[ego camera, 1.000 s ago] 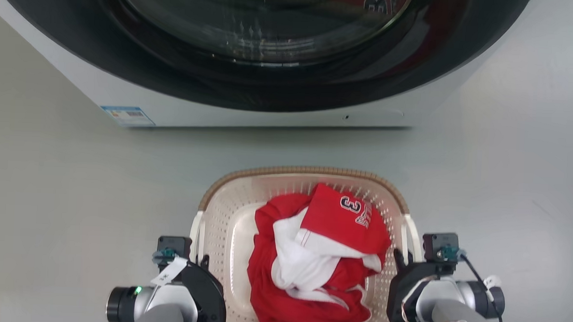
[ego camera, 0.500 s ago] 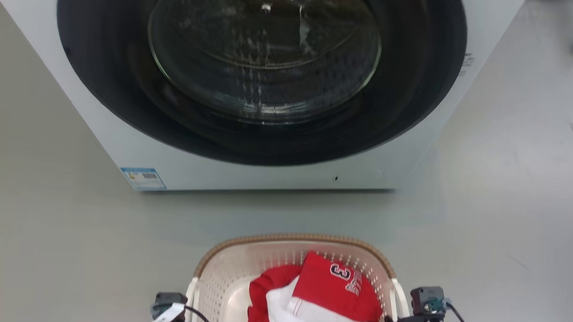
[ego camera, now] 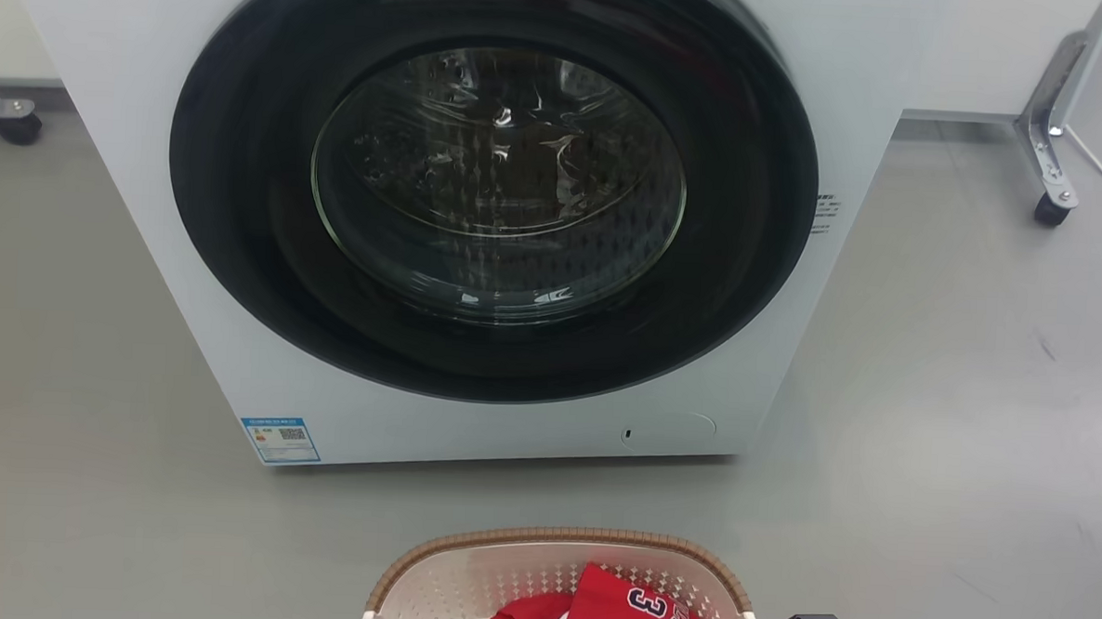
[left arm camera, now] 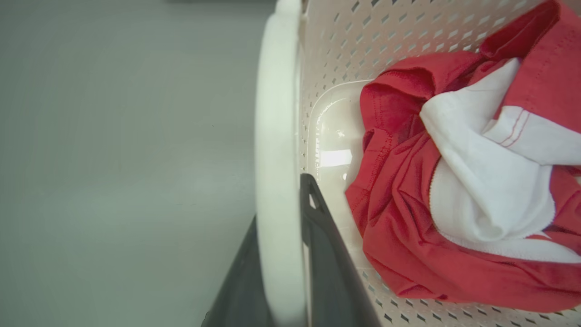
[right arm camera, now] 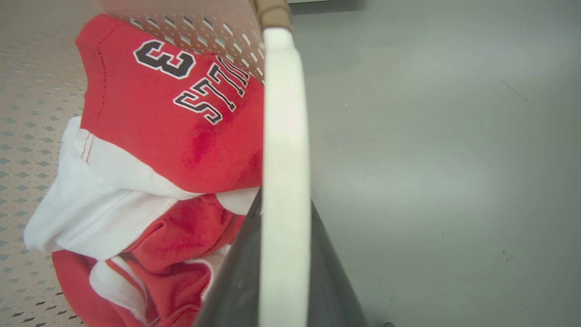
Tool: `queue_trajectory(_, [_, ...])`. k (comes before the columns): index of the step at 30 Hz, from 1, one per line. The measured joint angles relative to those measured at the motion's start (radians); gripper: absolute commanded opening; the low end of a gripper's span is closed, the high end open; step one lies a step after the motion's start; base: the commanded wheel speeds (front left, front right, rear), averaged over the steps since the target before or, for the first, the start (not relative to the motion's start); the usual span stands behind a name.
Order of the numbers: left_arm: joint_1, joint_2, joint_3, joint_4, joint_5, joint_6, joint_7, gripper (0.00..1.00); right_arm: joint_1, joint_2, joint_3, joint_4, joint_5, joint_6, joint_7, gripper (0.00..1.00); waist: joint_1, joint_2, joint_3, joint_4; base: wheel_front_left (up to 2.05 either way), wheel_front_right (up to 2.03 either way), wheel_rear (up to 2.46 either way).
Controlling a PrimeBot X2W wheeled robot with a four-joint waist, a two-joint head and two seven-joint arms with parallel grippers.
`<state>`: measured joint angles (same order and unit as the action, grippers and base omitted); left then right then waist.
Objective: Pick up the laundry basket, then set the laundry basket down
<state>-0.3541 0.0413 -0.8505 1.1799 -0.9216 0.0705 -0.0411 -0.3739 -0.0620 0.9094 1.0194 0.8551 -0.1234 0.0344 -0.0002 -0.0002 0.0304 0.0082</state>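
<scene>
While four fingers (left arm camera: pixel 327 254) clamp two handles (left arm camera: pixel 277 136) of one basket (ego camera: pixel 559 540), one washer (ego camera: pixel 850 71) stands ahead.

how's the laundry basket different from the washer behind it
The washer is far larger than the laundry basket. The washer has a solid white body, while the laundry basket has cream perforated walls under a brown woven-look rim. The washer's round dark door looks shut, whereas the laundry basket is open on top, with red and white clothes inside. Both are pale overall.
</scene>
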Motion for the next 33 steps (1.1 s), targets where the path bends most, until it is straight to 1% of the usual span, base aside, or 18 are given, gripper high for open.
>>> queue_trajectory(12, [0.017, 0.002, -0.009, 0.007, -0.001, 0.000, 0.012, 0.00, 0.019, -0.002, 0.040, -0.006, 0.044, -0.008, 0.009, 0.00, 0.0001, 0.0001, -0.037, -0.013, 0.00, 0.00, 0.00])
queue_trajectory(33, [0.034, 0.006, -0.028, 0.006, -0.013, 0.002, 0.013, 0.00, 0.018, -0.003, 0.092, 0.002, 0.105, -0.010, 0.007, 0.00, 0.0001, 0.0003, -0.042, -0.011, 0.00, 0.00, 0.00])
